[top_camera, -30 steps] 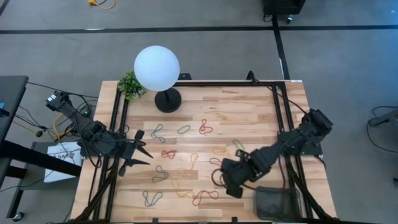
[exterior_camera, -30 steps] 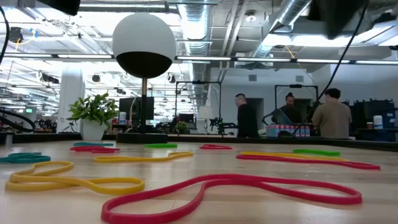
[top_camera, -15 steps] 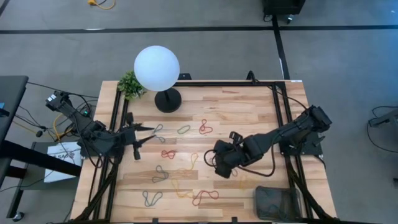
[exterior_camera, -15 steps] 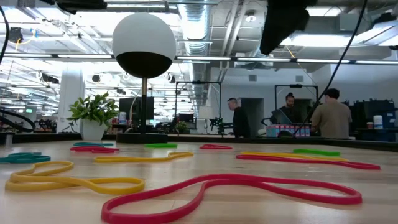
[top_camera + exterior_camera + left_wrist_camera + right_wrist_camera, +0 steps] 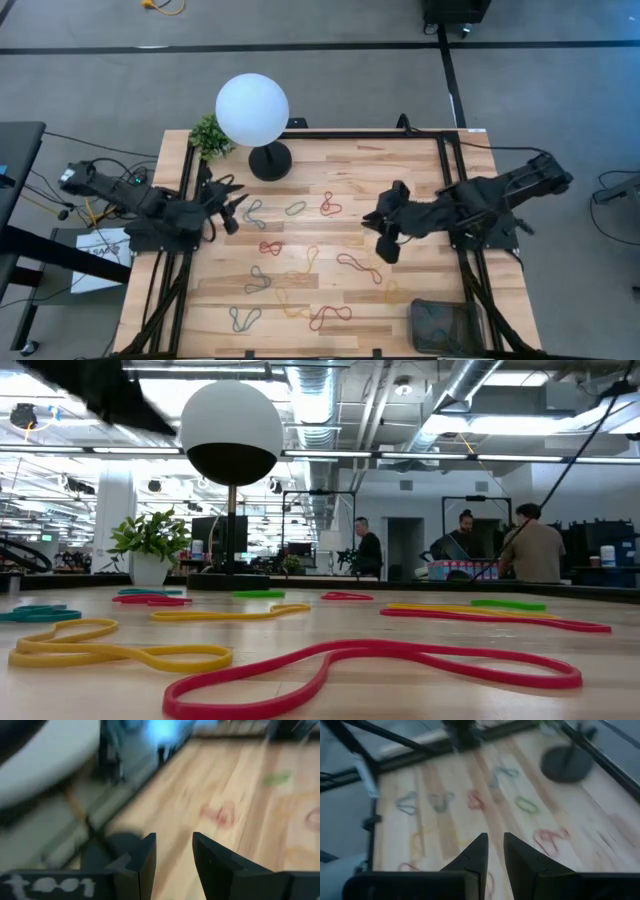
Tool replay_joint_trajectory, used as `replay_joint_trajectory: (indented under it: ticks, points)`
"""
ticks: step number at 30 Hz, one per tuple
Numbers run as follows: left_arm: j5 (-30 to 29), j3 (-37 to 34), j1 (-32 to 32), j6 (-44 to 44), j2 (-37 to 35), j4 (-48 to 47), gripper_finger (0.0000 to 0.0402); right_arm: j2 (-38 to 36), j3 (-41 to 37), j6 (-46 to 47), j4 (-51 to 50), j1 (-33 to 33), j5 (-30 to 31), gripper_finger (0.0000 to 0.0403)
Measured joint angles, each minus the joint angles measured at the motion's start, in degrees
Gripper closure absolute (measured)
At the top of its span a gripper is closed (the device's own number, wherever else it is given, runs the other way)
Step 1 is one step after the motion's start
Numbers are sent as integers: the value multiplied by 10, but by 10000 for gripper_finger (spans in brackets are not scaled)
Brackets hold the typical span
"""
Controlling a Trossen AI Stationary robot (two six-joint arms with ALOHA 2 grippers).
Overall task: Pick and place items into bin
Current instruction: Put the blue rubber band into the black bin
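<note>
Several thin rubber-band items lie flat on the wooden table: a grey-blue one [image 5: 254, 212], a green one [image 5: 296, 208], red ones [image 5: 330, 205] [image 5: 270, 247] [image 5: 330, 317] and yellow ones [image 5: 290, 303]. The dark mesh bin [image 5: 445, 325] stands at the near right corner. My left gripper [image 5: 228, 205] [image 5: 174, 850] is open, just left of the grey-blue band, with nothing between its fingers. My right gripper [image 5: 385, 228] [image 5: 495, 851] hangs above the table right of centre. Its fingers stand a narrow gap apart with nothing between them.
A white globe lamp [image 5: 252, 108] on a black base [image 5: 270, 160] and a small plant [image 5: 210, 135] stand at the far left. Black frame rails [image 5: 190, 200] [image 5: 450, 180] run along both sides. People [image 5: 530, 545] stand in the room behind.
My right gripper has risen and gone from beside the bin toward the far edge, to above the table right of centre. My left gripper has swung toward the far edge and turned, ending beside the grey-blue band. The bands have stayed where they were.
</note>
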Motion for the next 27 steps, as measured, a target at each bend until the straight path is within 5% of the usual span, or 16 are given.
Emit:
replay_joint_trajectory:
  ticks: [5, 10, 17, 27]
  points:
    - [66, -40, 73, -71, 6, -34, 283, -59, -172, -74, 234, -34, -140, 349]
    - [135, -79, 115, -69, 29, -4, 283, -77, -341, -52, 420, -80, -248, 349]
    - [174, -91, 163, -107, 111, 0, 283, -78, -462, 21, 564, -123, -257, 349]
    - [208, -91, 180, -118, 281, 121, 283, -75, -474, -19, 609, -131, -267, 349]
